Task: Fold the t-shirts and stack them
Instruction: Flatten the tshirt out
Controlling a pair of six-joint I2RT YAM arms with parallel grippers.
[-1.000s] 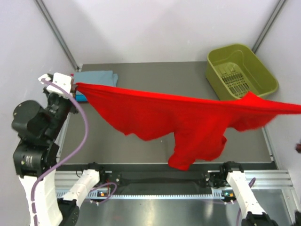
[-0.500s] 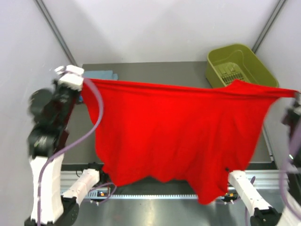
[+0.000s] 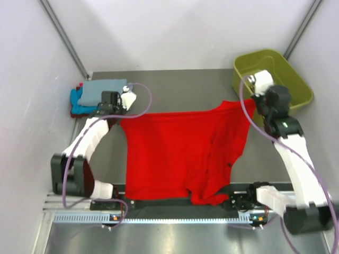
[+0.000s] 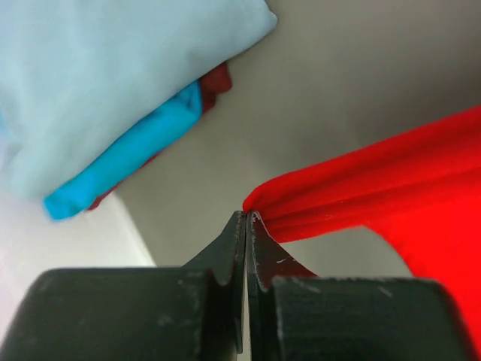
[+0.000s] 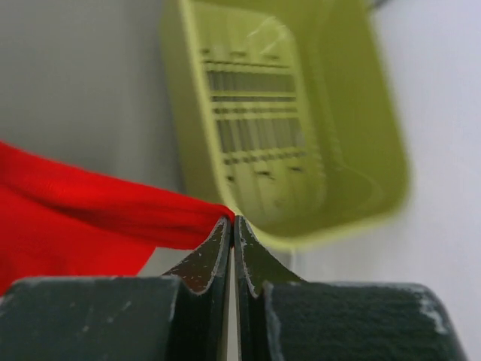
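1. The left gripper [image 4: 246,218] is clenched. Its jaws are pressed together on a gathered corner of the red t-shirt [image 3: 180,148], and only a thin pinch of cloth sits at the very tips.
2. The right gripper [image 5: 231,222] is clamped the same way on the opposite corner, again by a narrow fold at the tip.
3. Between the two grips the shirt's far edge runs nearly taut across the table [image 3: 175,79], with the right end farther back than the left. The body spreads toward the near edge, where the lower right part is bunched and seems to lap over the edge. A long crease runs down the right half.
4. Just beside the left gripper lies the folded stack: a grey-blue t-shirt [image 3: 103,91] on top of a turquoise t-shirt [image 3: 77,101], with a sliver of darker red cloth [image 4: 218,75] under them. The right gripper hangs just in front of the olive-green basket [image 3: 303,87].
5. The step in hand looks like laying the red shirt flat before the first fold; no fold is made in it yet.
6. What could go wrong:
   - The grips are shallow, so a hard pull apart could slip a corner free.
   - Letting go now would leave the bunch and crease in place, and the fold would come out crooked.
   - A leftward sweep could drag the stack.
   - A move backward on the right could knock the basket.
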